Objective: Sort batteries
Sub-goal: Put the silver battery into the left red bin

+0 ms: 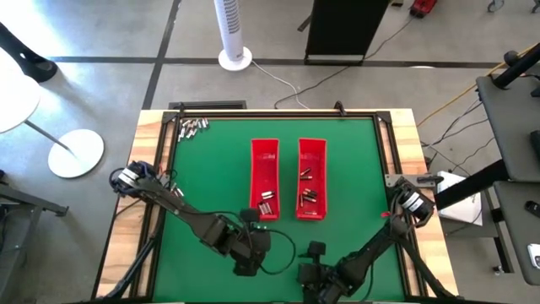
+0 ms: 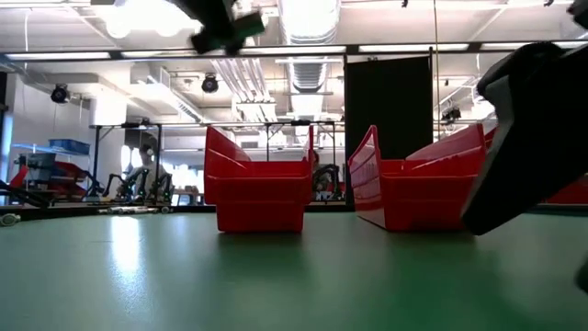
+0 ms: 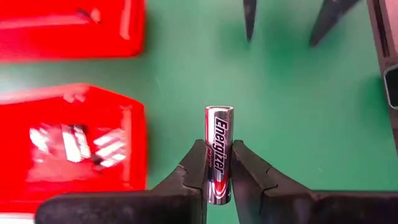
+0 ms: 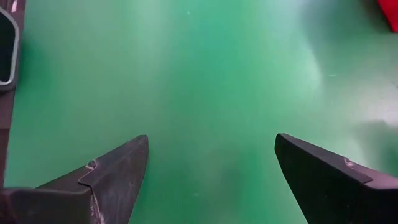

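A silvery battery (image 3: 219,124) with black lettering sits in my shut left gripper (image 3: 217,144), which hangs above the green mat near its front edge (image 1: 250,253), just in front of the left red tray (image 1: 254,169). Both that tray and the right red tray (image 1: 323,169) hold several batteries (image 1: 267,203). A loose heap of batteries (image 1: 192,127) lies at the mat's far left corner. My right gripper (image 4: 211,168) stands open over bare mat near the front edge (image 1: 312,274). My left gripper pinches the battery's lower half (image 3: 217,174) between its two fingers (image 3: 193,168). The battery lies lengthwise along the fingers, and its upper half sticks out past their tips. The fingers slant down from the near-left side. The battery is clear of the mat.
The two trays stand side by side mid-table, long sides running near to far, with a narrow gap between them (image 2: 331,198). A black frame (image 1: 278,115) borders the green mat. Bare mat (image 1: 363,186) lies right of the trays and in front of them.
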